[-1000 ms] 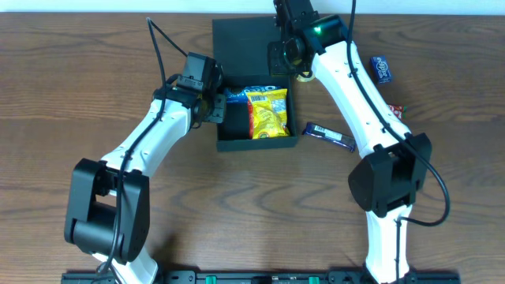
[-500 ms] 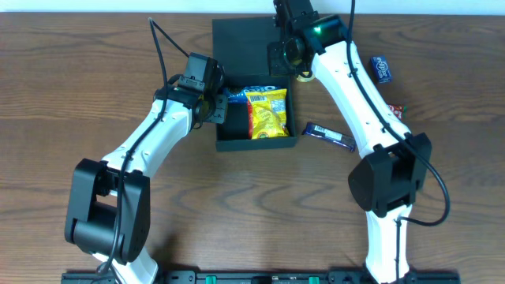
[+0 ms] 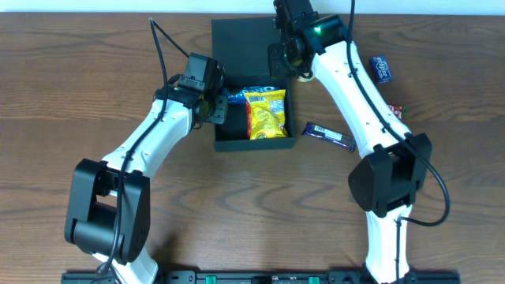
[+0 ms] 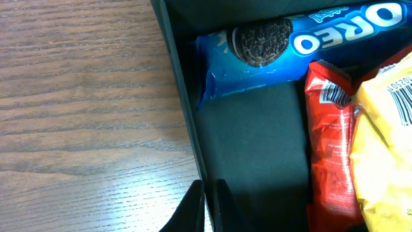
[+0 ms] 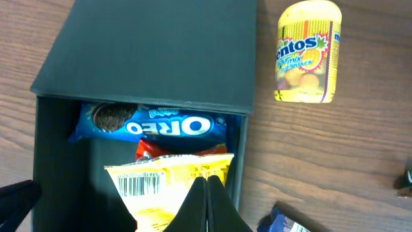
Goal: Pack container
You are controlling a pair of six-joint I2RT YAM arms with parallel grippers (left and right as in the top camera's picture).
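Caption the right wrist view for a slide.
Open matte black cardboard box holding blue Oreo packet, red packet, yellow bag; yellow Mentos bottle beside it.

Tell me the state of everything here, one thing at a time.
container, lid open, partly packed.
Oreo pack, inside container.
yellow packet, inside container.
Mentos bottle, outside container, unpacked.
left pincer, shut on the container wall.
right pincer, shut, empty, above yellow packet.
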